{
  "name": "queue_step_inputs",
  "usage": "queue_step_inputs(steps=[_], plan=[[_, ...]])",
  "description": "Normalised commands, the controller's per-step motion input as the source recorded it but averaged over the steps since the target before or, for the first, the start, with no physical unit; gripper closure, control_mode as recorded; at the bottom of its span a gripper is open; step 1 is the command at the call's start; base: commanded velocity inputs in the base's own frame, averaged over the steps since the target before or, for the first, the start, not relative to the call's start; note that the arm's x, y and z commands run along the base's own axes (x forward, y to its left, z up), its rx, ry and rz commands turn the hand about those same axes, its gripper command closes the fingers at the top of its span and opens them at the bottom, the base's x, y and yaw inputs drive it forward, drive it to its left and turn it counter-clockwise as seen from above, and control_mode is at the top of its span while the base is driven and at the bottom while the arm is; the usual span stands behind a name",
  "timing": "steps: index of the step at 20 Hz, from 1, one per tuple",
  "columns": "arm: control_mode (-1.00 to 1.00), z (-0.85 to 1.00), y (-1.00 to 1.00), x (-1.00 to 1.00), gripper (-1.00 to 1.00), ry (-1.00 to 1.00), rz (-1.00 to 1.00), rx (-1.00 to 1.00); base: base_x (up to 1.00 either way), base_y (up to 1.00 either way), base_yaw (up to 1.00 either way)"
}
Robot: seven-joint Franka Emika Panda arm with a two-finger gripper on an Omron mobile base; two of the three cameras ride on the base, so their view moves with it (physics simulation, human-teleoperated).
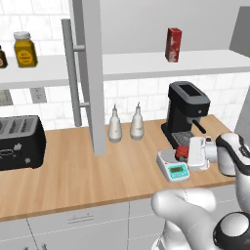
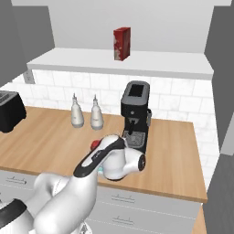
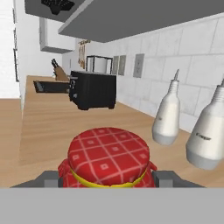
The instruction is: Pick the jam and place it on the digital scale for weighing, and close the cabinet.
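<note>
The jam (image 1: 181,152) is a small squat red jar; in the hand view its top (image 3: 109,155) is a red checked cover with a yellow band. My gripper (image 1: 184,153) reaches in from the right and is shut on the jar, one dark fingertip (image 3: 49,177) on each side. The jar is over the back right of the digital scale's (image 1: 174,167) silver plate; I cannot tell whether it touches. From the right base view the jam (image 2: 95,145) peeks out beside my wrist. The grey cabinet door (image 1: 93,73) stands open, edge-on, its bar handle (image 1: 73,73) facing left, the white shelf (image 1: 146,66) bare to view.
A black coffee machine (image 1: 188,110) stands just behind the scale. Two white bottles (image 1: 114,125) sit left of it, and a black toaster (image 1: 19,141) at the far left. On the shelf are a tall red carton (image 1: 173,44) and an amber jar (image 1: 24,49).
</note>
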Motion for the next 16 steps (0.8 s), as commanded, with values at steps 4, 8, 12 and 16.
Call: queue_step_inputs(steps=[4,8,12,16], plan=[[-1.0,-0.19,-0.02,0.34,1.0,0.0,0.0,0.0,0.0,0.0,0.0],[-1.0,-0.11,-0.05,0.29,1.0,0.0,0.0,0.0,0.0,0.0,0.0],[-1.0,-0.23,0.0,0.27,1.0,0.0,0.0,0.0,0.0,0.0,0.0],[-1.0,-0.29,0.08,0.01,1.0,0.0,0.0,0.0,0.0,0.0,0.0]])
